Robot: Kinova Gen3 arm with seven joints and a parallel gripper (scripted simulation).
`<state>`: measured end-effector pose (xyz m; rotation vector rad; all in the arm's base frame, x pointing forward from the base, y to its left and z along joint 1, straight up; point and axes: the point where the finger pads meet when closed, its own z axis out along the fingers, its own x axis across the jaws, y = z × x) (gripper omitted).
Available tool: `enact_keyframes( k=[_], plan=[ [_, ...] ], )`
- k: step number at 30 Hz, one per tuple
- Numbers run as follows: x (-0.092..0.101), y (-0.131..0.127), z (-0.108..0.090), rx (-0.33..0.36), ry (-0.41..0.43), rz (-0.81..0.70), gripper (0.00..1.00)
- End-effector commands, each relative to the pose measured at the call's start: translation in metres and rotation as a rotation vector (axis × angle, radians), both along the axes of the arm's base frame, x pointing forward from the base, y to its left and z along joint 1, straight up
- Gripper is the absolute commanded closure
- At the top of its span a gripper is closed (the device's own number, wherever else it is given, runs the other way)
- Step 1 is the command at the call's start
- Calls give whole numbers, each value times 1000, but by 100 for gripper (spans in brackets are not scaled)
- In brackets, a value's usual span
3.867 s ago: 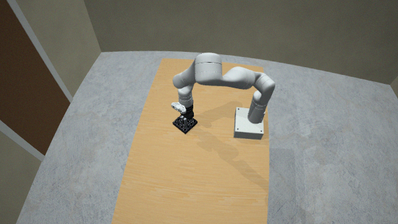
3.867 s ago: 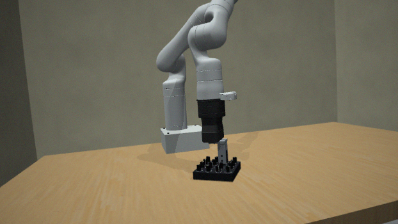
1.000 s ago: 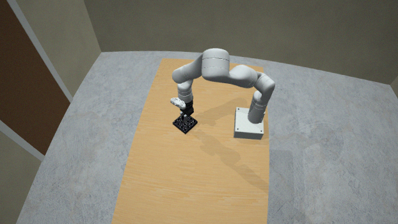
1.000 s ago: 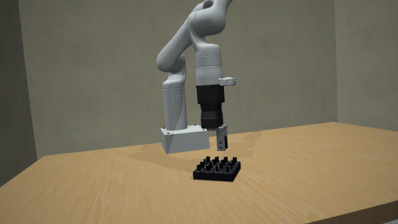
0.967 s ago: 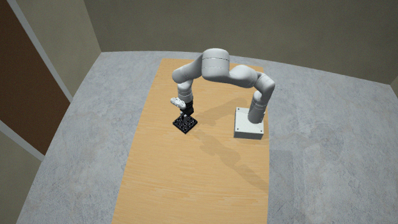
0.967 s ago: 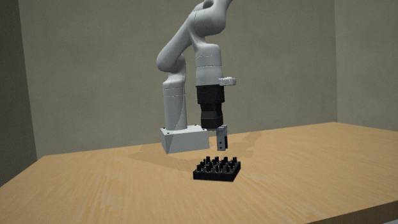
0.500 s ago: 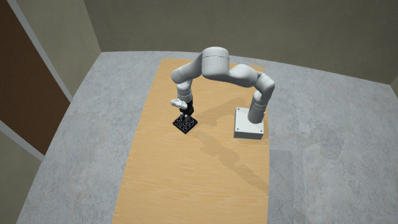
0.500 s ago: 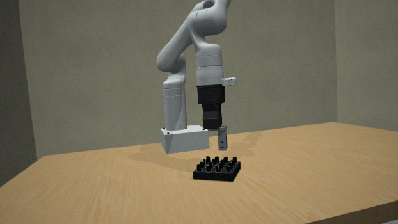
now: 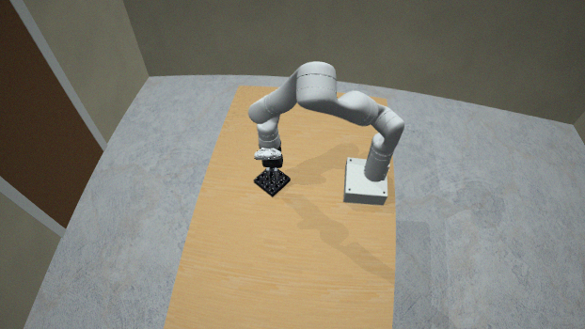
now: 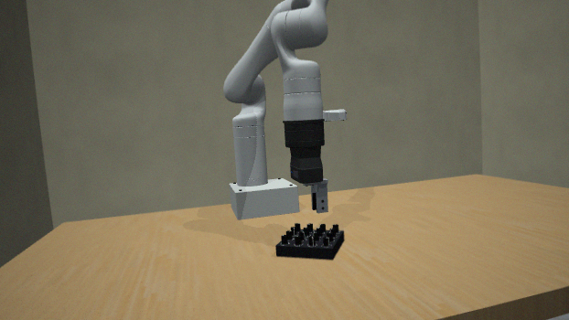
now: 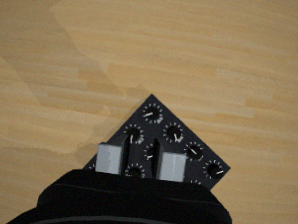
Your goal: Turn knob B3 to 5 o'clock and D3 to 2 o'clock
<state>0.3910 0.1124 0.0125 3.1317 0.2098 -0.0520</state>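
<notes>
The black knob box (image 9: 275, 181) stands on its feet on the wooden table, with several small black knobs with white lines on top. It also shows in the exterior view (image 10: 310, 243) and in the wrist view (image 11: 160, 145), where it lies turned like a diamond and its near part is hidden behind my fingers. My gripper (image 10: 319, 208) hangs straight down a little above the box's knobs, not touching them. Its two fingers stand partly apart with a gap and nothing between them. The knob names are too small to read.
The arm's white base block (image 9: 366, 180) stands on the table to the right of the box, and it also shows behind the box in the exterior view (image 10: 263, 198). The table's edges lie far from the box.
</notes>
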Motion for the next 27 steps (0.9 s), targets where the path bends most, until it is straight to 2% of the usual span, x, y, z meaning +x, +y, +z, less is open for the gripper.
enact_keyframes(
  k=[1, 4, 6, 19, 27],
  plan=[
    [4, 0, 4, 13, -8, 80, 54],
    [3, 0, 6, 17, -8, 215, 54],
    [3, 0, 6, 17, -8, 215, 54],
    [7, -3, 14, 28, -19, 736, 54],
    [10, -4, 17, 28, -26, 889, 54]
  ],
)
